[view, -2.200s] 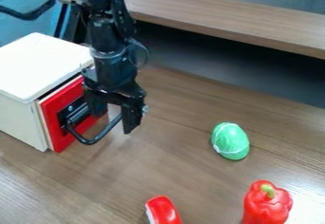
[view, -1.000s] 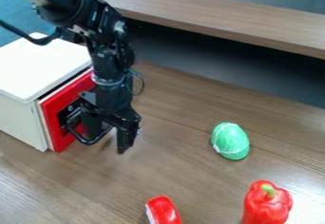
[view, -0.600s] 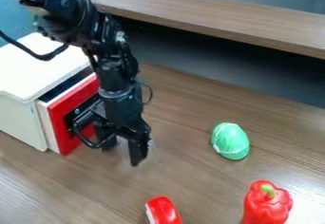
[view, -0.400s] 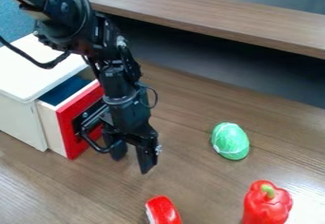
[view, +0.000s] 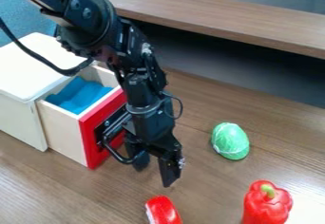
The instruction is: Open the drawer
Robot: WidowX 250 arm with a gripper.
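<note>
The drawer [view: 63,135] stands well out of its cabinet [view: 19,123], toward the near right of the counter [view: 209,194], its blue inside [view: 81,95] in plain sight, so I'd call the opening mostly done. The pincer [view: 153,175] is spread fairly wide at the handle [view: 115,155], one finger apparently behind the bar (hooked, I'd say, rather than clamped), with nothing squeezed. What's left is perhaps a little more pull, then backing clear.
</note>
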